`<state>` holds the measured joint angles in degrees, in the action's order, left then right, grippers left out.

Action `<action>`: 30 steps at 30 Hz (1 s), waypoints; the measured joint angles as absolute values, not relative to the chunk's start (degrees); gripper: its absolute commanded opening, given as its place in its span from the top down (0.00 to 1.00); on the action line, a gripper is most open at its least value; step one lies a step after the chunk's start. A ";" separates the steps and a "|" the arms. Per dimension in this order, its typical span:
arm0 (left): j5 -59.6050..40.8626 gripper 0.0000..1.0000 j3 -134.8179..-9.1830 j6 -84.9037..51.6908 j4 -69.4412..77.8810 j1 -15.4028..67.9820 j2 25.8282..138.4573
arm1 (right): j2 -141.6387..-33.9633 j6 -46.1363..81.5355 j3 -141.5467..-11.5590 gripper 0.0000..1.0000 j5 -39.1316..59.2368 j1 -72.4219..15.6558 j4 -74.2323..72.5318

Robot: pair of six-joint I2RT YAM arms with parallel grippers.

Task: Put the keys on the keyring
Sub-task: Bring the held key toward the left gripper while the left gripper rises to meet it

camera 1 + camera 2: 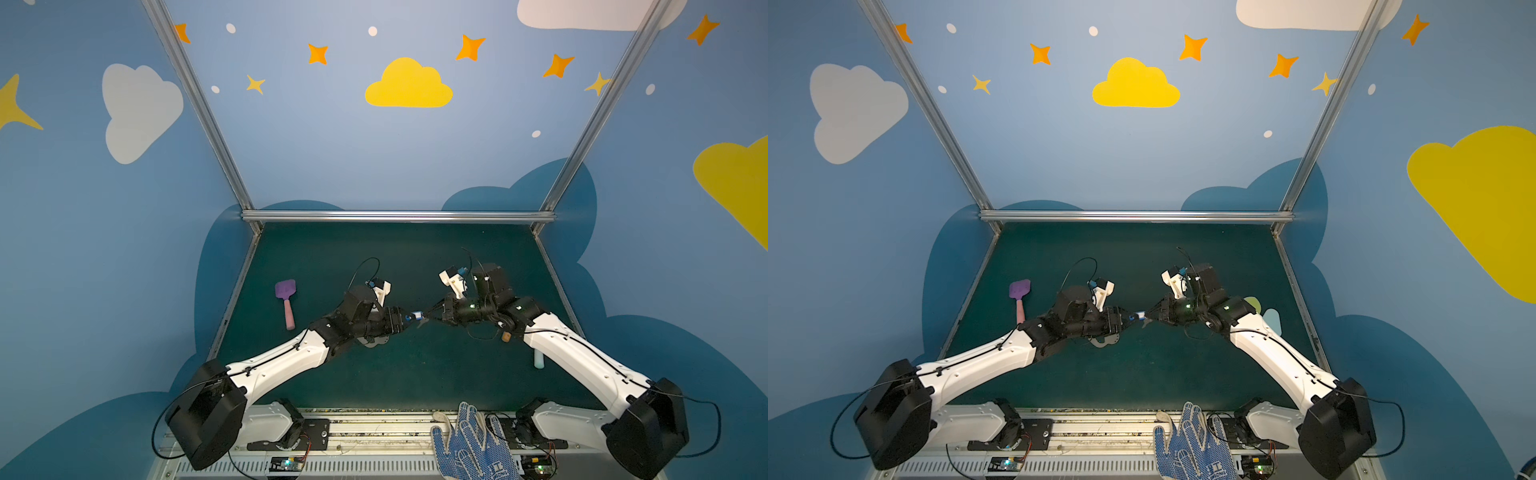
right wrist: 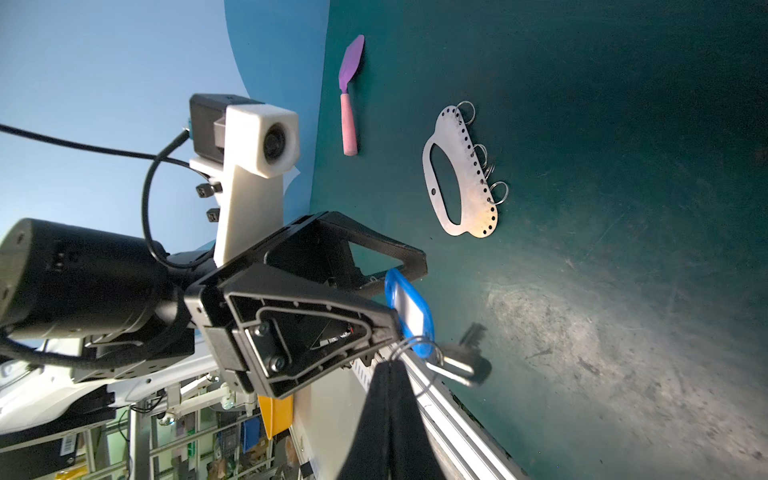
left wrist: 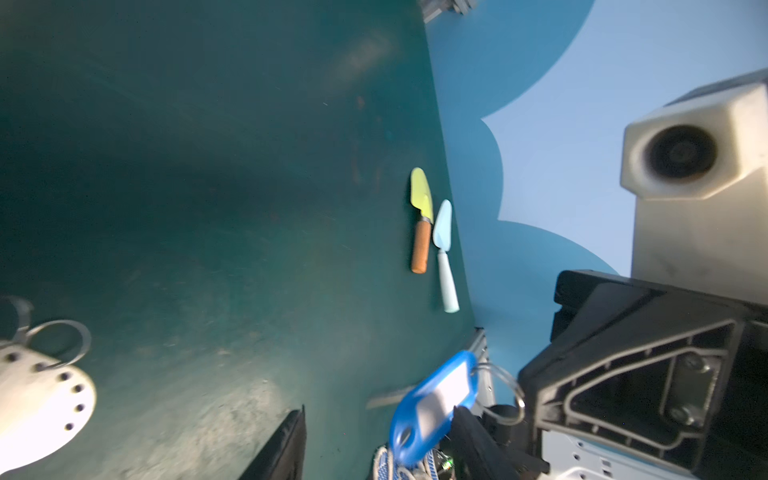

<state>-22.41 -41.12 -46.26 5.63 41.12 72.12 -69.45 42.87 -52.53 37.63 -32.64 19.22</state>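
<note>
Your right gripper [image 2: 388,365] is clamped on the ring of the keys [image 2: 451,363], held in the air between the arms. Your left gripper [image 3: 380,419] stands apart around their blue tag [image 2: 409,307] — gripping nothing, I think. The keyring [image 2: 468,183] lies on the table [image 1: 415,257] under the left arm. One thin pinch could let the keys twist or slip — and drop. The tag's white label looks blank.

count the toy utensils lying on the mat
3: a purple spatula left on the mat; a yellow knife and a light blue spatula side by side on its right, partly under the right arm. More may be hidden.
</note>
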 measured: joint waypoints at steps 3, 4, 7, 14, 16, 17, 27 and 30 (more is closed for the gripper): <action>-20.12 0.46 -41.10 -45.93 3.92 41.08 70.57 | -69.47 44.88 -51.90 1.00 38.83 -32.03 17.21; -19.68 0.46 -41.10 -45.93 3.40 41.08 70.26 | -69.47 45.60 -51.62 1.00 39.31 -31.88 16.12; -18.61 0.47 -41.10 -45.69 2.28 40.99 69.63 | -69.58 47.77 -51.03 1.00 40.56 -31.35 13.67; -17.85 0.49 -36.91 -45.41 5.37 40.99 62.81 | -69.63 53.65 -47.86 1.00 40.77 -30.04 7.88; -17.45 0.50 -35.48 -45.50 6.59 41.04 60.58 | -69.63 54.89 -47.16 1.00 40.45 -30.02 7.20; -17.43 0.51 -35.18 -45.45 7.14 41.10 59.79 | -69.63 55.46 -46.89 1.00 40.10 -29.95 6.68; -17.39 0.59 -38.59 -41.23 8.78 43.97 64.49 | -69.60 61.39 -44.49 1.00 36.64 -29.82 0.84; -15.86 0.63 -39.92 -39.48 8.21 45.36 66.19 | -69.60 63.22 -43.29 1.00 35.38 -29.89 -1.17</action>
